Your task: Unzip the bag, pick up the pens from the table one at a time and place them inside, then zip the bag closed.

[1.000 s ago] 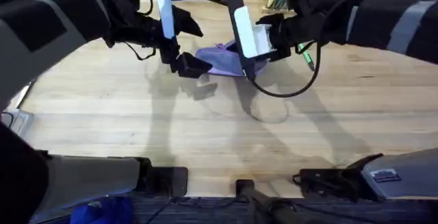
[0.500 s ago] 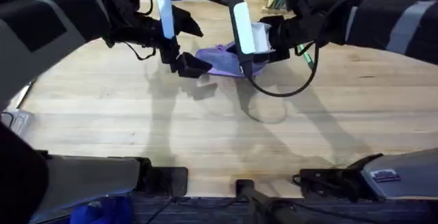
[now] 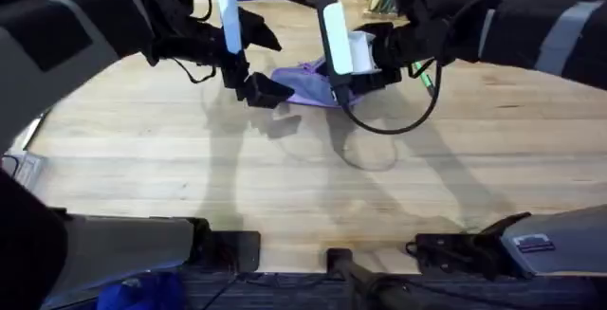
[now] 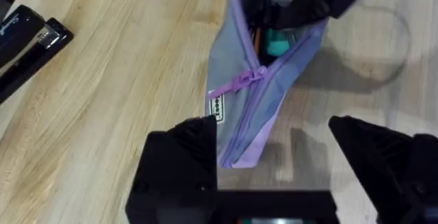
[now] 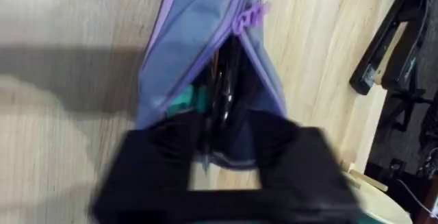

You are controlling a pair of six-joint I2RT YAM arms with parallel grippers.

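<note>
Lying at the far middle of the desk (image 3: 285, 177): the bag (image 3: 305, 84), long axis running between the two grippers, zipper partly open with dark and teal items inside. Left gripper (image 4: 274, 166) fingers spread wide around the closed end. Right gripper (image 5: 222, 172) fingers apart, straddling the open end.

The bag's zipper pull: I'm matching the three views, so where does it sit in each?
Overhead: too small to pick out; the bag lies between both grippers.
Left wrist: zipper pull mid-frame, on the closed part of the seam.
Right wrist: pull near the top, beyond the open mouth.
Shared landmark: the bag's open mouth.
</note>
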